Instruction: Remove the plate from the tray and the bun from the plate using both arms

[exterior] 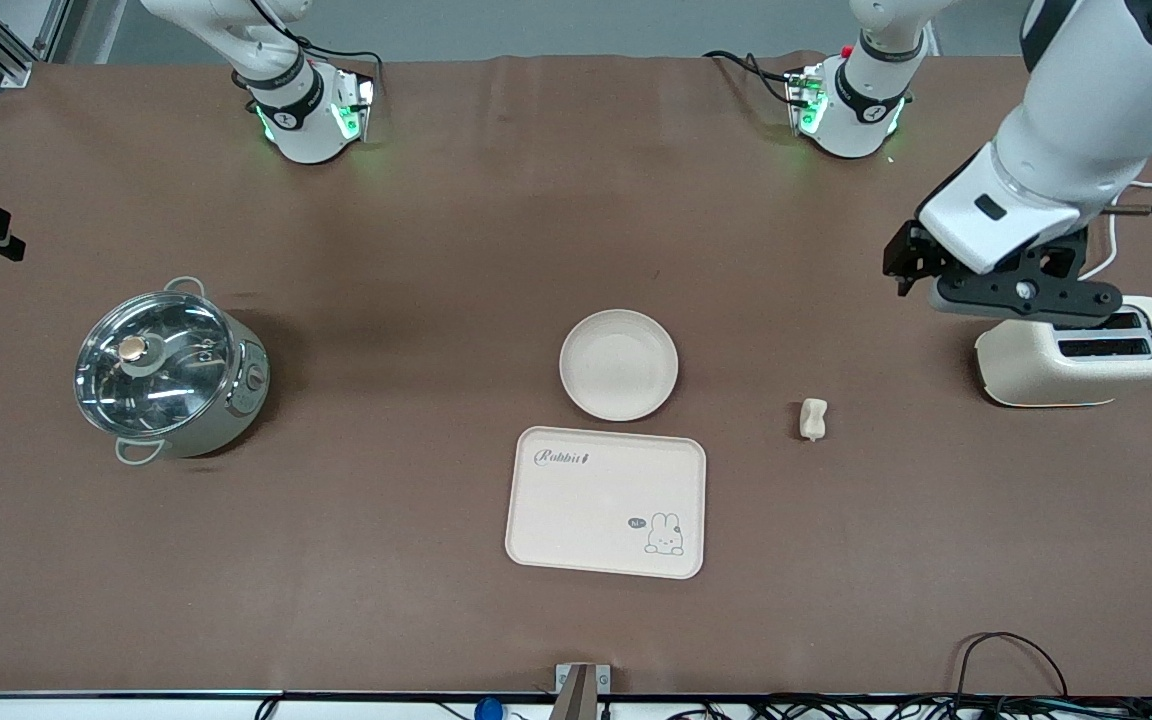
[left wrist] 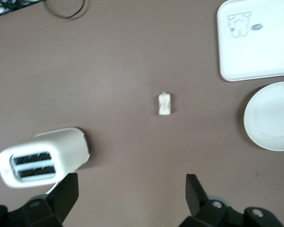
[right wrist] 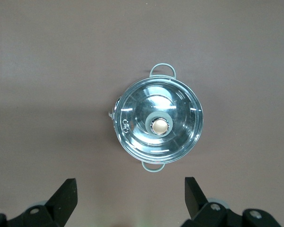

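The round cream plate [exterior: 619, 364] lies on the brown table, just farther from the front camera than the rabbit tray [exterior: 606, 502]. The small pale bun [exterior: 813, 419] lies on the table between the plate and the toaster. My left gripper [exterior: 1021, 292] hangs open and empty, high over the toaster's edge. Its wrist view shows the bun [left wrist: 164, 104], the plate [left wrist: 270, 116] and the open left gripper [left wrist: 132, 194]. My right gripper [right wrist: 131, 198] is open and empty, high above the pot. It is partly in the front view, at the left edge.
A cream toaster [exterior: 1086, 360] stands at the left arm's end of the table. A steel pot with a glass lid [exterior: 168, 370] stands at the right arm's end. Cables lie along the table's front edge.
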`<state>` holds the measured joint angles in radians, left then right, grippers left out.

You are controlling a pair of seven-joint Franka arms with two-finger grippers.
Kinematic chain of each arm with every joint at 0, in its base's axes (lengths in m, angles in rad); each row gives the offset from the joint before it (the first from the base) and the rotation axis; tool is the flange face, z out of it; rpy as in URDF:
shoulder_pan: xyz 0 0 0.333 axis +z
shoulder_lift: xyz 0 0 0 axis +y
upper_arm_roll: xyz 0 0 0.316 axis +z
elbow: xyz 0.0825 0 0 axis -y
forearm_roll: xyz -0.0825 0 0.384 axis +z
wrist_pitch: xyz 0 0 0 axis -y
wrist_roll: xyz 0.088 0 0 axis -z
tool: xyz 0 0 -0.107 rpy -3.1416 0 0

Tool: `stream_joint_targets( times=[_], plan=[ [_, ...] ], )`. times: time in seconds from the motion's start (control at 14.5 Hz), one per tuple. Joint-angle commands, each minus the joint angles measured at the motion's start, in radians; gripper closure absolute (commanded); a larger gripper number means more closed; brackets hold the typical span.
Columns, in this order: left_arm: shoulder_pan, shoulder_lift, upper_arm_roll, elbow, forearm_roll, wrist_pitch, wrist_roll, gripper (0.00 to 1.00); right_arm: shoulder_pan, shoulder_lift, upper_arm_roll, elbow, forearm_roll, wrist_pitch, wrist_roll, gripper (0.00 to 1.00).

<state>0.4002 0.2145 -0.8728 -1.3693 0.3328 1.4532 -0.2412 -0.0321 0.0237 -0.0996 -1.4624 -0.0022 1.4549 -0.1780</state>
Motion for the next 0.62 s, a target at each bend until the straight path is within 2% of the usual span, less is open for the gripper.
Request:
stream_joint_targets(
  times=[0.0,0.14,0.21,0.34,0.55],
  plan=[
    [-0.13,-0.104,0.286,-0.016,-0.156,-0.013,0.023,0.0,-0.006,-0.008,0.005,-0.009,0.002,0.005,0.011,0.0],
    [-0.255,-0.142,0.531,-0.03,-0.28,-0.005,0.1,0.0,-0.005,-0.007,0.005,-0.009,0.002,0.007,0.011,0.0],
    [-0.292,-0.153,0.608,-0.042,-0.294,-0.002,0.152,0.0,-0.005,-0.007,0.005,-0.009,0.002,0.007,0.011,0.0],
    [-0.349,-0.17,0.705,-0.065,-0.298,0.003,0.212,0.0,-0.005,-0.007,0.005,-0.009,0.002,0.007,0.011,0.0],
    [-0.435,-0.26,0.797,-0.193,-0.299,0.096,0.218,0.0,-0.003,-0.007,0.005,-0.009,0.002,0.007,0.011,0.0]
  ],
)
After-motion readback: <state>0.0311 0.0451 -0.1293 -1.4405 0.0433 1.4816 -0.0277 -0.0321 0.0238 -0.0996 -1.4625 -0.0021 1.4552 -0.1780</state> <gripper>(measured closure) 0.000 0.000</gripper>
